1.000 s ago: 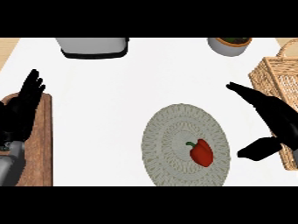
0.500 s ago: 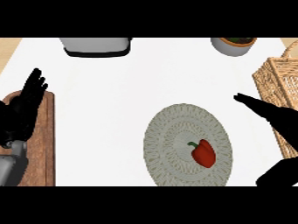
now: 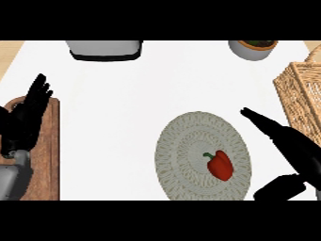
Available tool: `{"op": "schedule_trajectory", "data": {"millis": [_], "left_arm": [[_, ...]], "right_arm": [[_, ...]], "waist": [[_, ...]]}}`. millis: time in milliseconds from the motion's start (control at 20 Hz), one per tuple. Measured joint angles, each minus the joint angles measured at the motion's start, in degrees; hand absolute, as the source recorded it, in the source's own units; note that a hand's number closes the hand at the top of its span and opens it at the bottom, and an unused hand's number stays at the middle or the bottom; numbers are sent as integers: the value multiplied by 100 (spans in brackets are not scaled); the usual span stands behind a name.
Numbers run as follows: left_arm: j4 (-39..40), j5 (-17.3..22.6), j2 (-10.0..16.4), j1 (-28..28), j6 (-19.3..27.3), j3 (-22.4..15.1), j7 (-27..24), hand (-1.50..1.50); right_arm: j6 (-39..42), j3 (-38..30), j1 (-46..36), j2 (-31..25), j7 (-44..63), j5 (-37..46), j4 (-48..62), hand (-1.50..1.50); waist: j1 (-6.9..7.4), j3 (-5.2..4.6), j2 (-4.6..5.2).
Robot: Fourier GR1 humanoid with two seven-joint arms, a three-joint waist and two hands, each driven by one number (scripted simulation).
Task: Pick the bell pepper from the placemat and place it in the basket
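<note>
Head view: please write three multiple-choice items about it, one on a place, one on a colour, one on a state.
1. Where does the bell pepper lie?
A. in the basket
B. on the placemat
C. on the wooden board

2. What colour is the bell pepper?
A. red
B. green
C. yellow

3. How is the right hand?
A. curled round the pepper
B. shut, holding nothing
C. open, fingers straight, holding nothing

Key: 1 B, it rests on the round woven placemat. 2 A, its body is red, and only the stem is green. 3 C, the fingers stretch out at the right of the placemat, apart from the pepper.
</note>
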Motion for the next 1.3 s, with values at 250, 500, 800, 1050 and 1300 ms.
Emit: {"op": "schedule_trajectory", "data": {"millis": [250, 500, 800, 1050, 1300], "left_arm": [[-102, -140, -105, -4, -36, 98, 101, 0], [28, -297, -250, -134, -117, 192, 122, 0], [-75, -375, -294, -101, -299, 400, 212, 0], [-192, -569, -495, -58, -285, 398, 280, 0], [-73, -673, -593, -89, -381, 518, 171, 0]], "right_arm": [[-250, 107, 192, 422, -762, 563, 584, -150], [-506, 58, 424, 688, -1427, 1043, 874, -150], [-703, -22, 644, 965, -1887, 1489, 1031, -150], [-621, -88, 760, 1172, -2039, 1657, 1001, -150], [-674, -130, 767, 1426, -2221, 1903, 1205, -150]], "waist": [[9, 1, 1], [2, 2, 1], [2, 2, 0], [2, 1, -1], [3, 0, -1]]}}
